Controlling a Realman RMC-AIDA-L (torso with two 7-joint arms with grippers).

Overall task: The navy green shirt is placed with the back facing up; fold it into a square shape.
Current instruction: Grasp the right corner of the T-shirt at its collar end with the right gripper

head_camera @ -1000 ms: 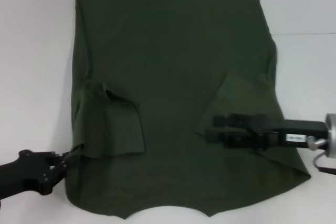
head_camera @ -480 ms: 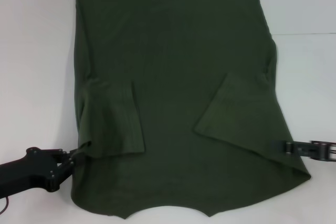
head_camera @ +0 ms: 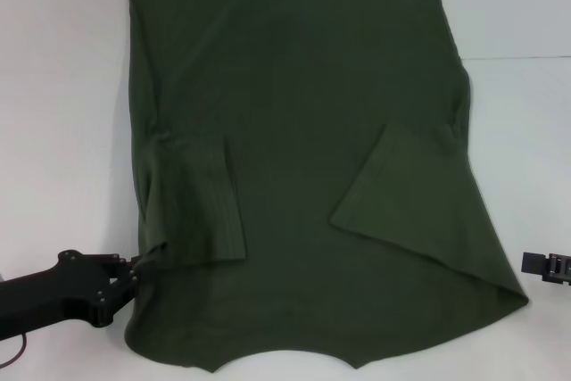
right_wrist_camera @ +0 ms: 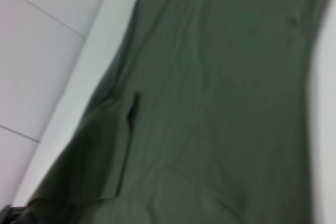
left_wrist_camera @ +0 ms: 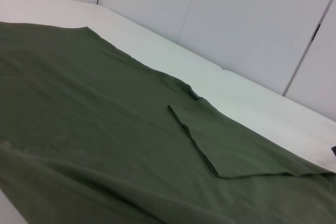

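The navy green shirt point(head_camera: 294, 131) lies flat on the white table point(head_camera: 62, 86), hem far from me and neck edge near me. Both sleeves are folded inward onto the body, the left sleeve point(head_camera: 201, 211) and the right sleeve point(head_camera: 401, 194). My left gripper point(head_camera: 134, 269) is at the shirt's near-left edge, shut on the fabric there. My right gripper point(head_camera: 528, 264) is off the cloth, at the picture's right edge beside the shirt's near-right corner. The shirt also fills the left wrist view point(left_wrist_camera: 105, 129) and the right wrist view point(right_wrist_camera: 210, 103). The blue neck label is hidden.
Bare white table surrounds the shirt on the left and on the right point(head_camera: 526, 131). A white panelled wall point(left_wrist_camera: 236, 19) stands behind the table's far side in the left wrist view.
My right gripper has drawn back to the right, off the folded right sleeve to the picture's edge. My left gripper has moved right, pushing the shirt's near-left edge inward.
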